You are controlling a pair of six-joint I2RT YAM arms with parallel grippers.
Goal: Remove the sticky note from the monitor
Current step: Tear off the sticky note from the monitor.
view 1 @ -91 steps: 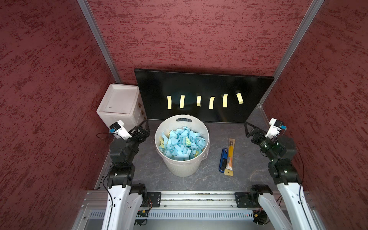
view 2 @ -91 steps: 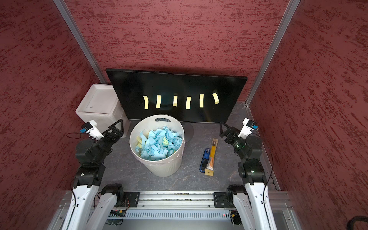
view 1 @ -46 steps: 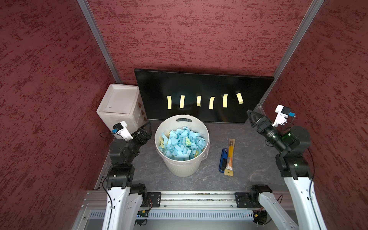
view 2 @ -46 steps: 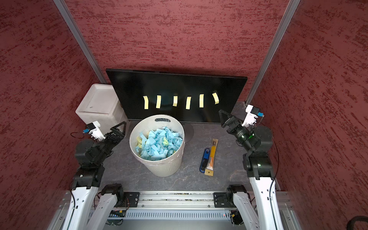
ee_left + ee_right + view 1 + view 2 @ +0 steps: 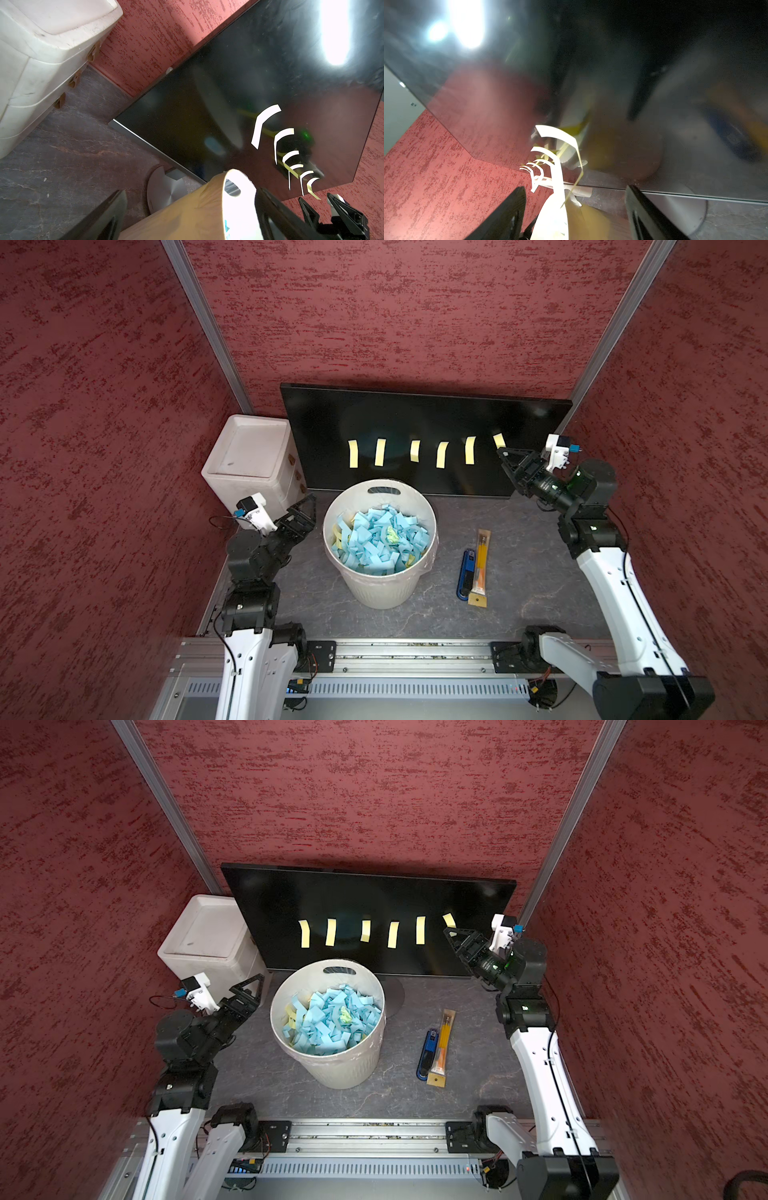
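Many blue slips (image 5: 380, 543) in round bin (image 5: 382, 593), left tool (image 5: 305, 506) and right tool (image 5: 505, 454) spread, empty.

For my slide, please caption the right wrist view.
Open right gripper facing the nearest sticky note on the glossy monitor.

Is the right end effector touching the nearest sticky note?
Apart: right wrist view shows the sticky note between the right end effector's open fingers, clear of both.

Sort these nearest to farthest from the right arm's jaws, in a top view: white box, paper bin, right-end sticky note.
1. Sticky note, right end of the monitor.
2. Paper bin, table middle.
3. White box, far left corner.
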